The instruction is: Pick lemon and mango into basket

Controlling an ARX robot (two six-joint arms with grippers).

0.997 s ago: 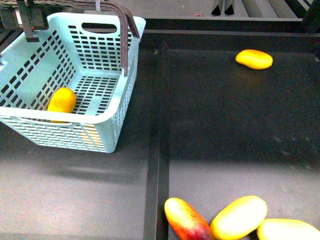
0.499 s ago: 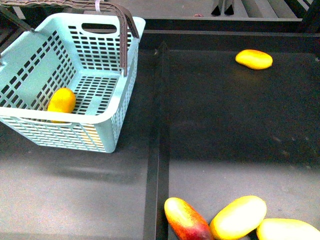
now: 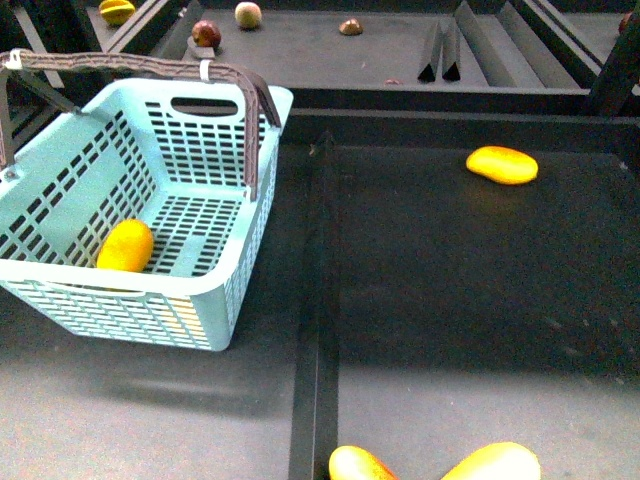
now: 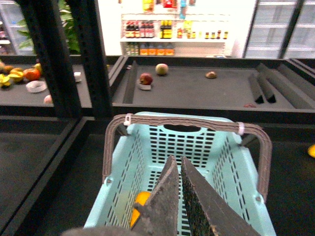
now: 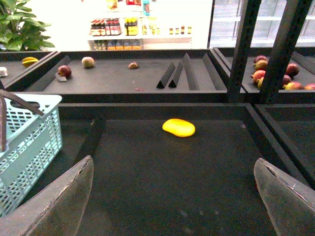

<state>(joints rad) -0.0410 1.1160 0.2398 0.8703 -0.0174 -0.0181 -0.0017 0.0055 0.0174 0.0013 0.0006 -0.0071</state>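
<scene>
Two dark display trays point(image 3: 470, 290) adjoin; mango point(image 3: 125, 246) lies inside basket point(image 3: 225, 290), lemon point(image 3: 502, 165) apart. Left gripper point(image 4: 178, 169) closed, empty; right gripper point(image 5: 172, 196) spread.

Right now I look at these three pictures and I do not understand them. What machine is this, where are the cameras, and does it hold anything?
It is a robot with two arms. One camera looks forward from its body; one sits on each wrist. The front view shows an aqua basket with the mango inside, and a yellow lemon alone on the dark shelf. The left tool, closed and empty, is above the basket. The right tool is open, facing that lemon. Nothing is held.
</scene>
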